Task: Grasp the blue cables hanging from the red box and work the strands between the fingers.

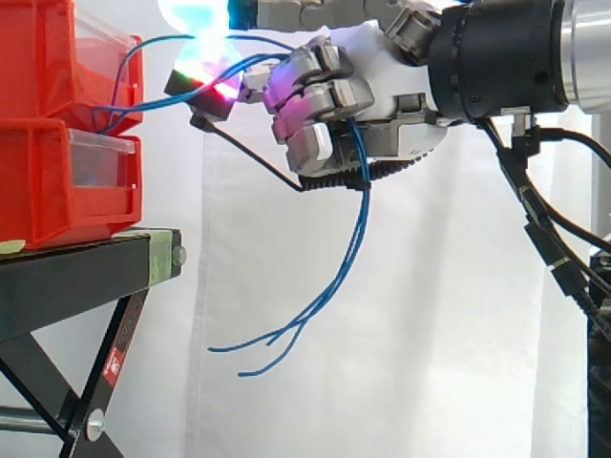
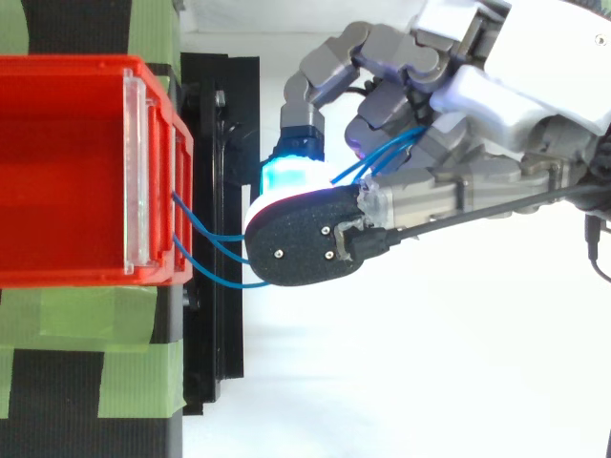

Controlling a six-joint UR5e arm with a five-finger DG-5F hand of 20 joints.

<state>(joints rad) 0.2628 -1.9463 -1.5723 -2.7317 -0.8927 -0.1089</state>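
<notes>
the hand [image 1: 382, 86] is in the upper middle of the side view, just to the right of the red box [image 1: 38, 57]. its fingers are curled around the blue cables [image 1: 357, 239], so it is closed on them and not spread. the glowing fingertips [image 1: 205, 48] are near the front of the box, but i cannot tell if they touch it.

the cables come out of the front of the upper box at the left, run in a loose curve to the hand, pass behind the curled fingers and hang free below the palm. their ends curl toward the lower middle of the frame. in the top view the strands [image 2: 229, 283] cross the small gap between the box and the hand above the black stand [image 2: 220, 143].

the strands look thin, light and very soft, and they bend under their own weight. the smooth coat is probably slippery, so a loose hold may let them slide out. the best place to hold seems to be the part between box and palm. a strong pull there could drag the cables or move the box.
</notes>
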